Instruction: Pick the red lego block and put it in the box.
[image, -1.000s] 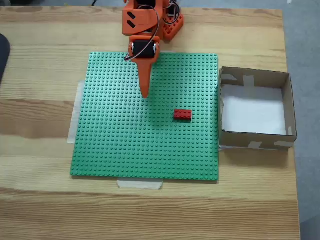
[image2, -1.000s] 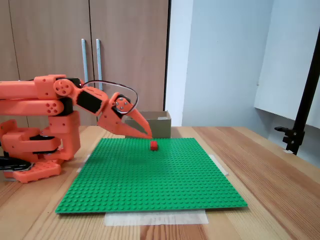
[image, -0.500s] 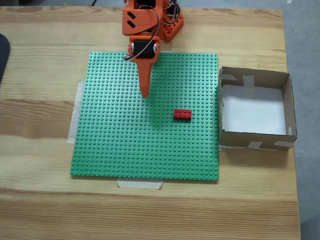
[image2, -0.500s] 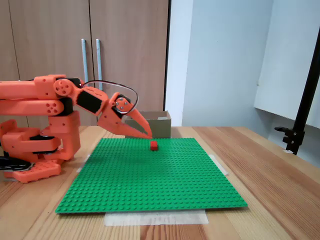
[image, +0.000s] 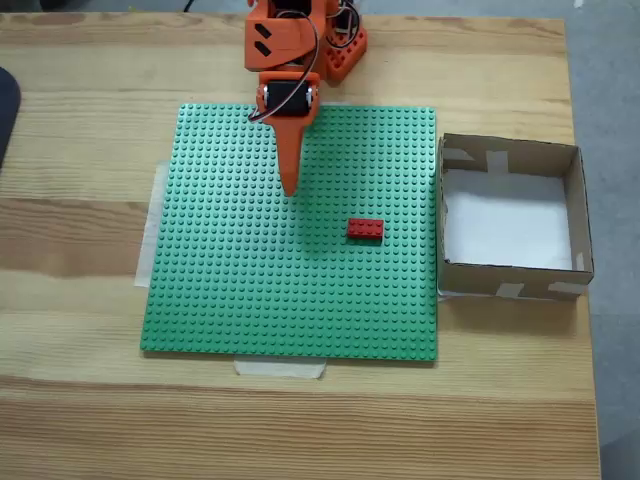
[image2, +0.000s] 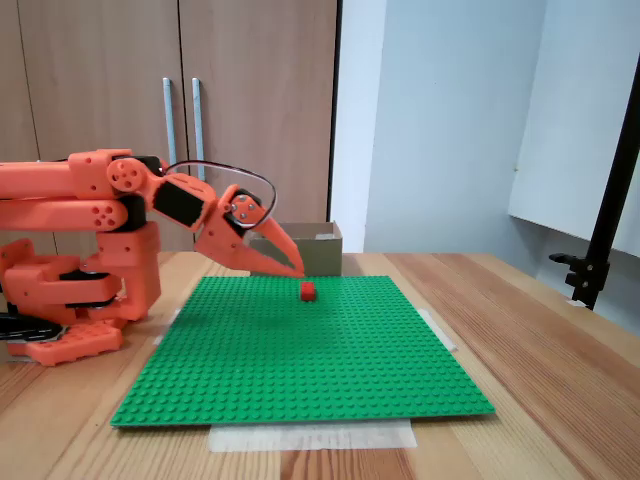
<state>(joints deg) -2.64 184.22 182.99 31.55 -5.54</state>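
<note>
The red lego block (image: 365, 229) sits right of centre on the green baseplate (image: 230, 300), left of the box (image: 578, 215). It looks light, rigid and slick; pinch its long sides. The end effector (image: 290, 188) hovers upper-left, closed and empty.

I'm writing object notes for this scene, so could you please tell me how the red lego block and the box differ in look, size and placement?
The red lego block is tiny, solid, bright red and studded; the box is far larger, open-topped, brown cardboard with a white floor and pale tape patches. The block lies on the green baseplate; the box stands just off the baseplate's right edge in the view from above. Both are rectangular and untouched by the gripper.
</note>
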